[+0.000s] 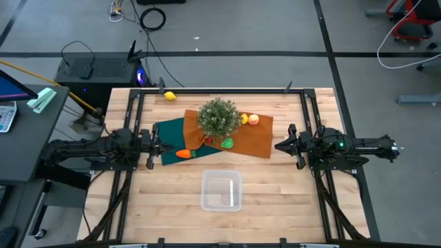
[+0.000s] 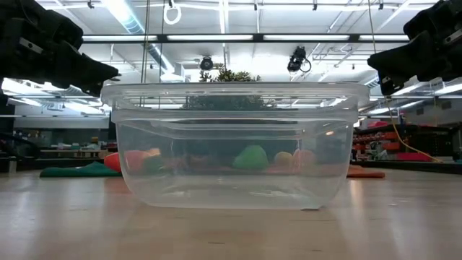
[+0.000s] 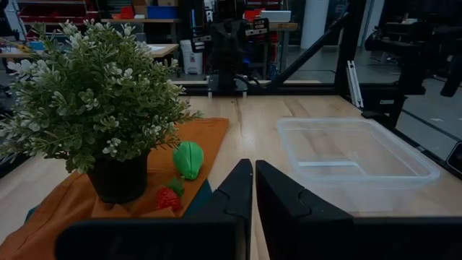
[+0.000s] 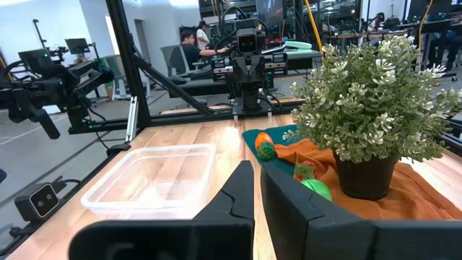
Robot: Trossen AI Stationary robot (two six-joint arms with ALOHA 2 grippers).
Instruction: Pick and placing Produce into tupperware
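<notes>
The tupperware (image 1: pixel 221 191) sits empty near the table's front edge, midway between the two arms. The produce lies behind it around the potted plant (image 1: pixel 219 118): carrot (image 1: pixel 183 153) and green piece (image 1: pixel 227 143) on the cloths, one lemon (image 1: pixel 169 96) by the back edge. Left gripper (image 1: pixel 156 145) and right gripper (image 1: pixel 284 145) hover at the side edges, fingers pressed together, holding nothing.

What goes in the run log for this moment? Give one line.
stage: not started | tupperware: empty | produce: on cloths | left gripper: shut, idle | right gripper: shut, idle
</notes>
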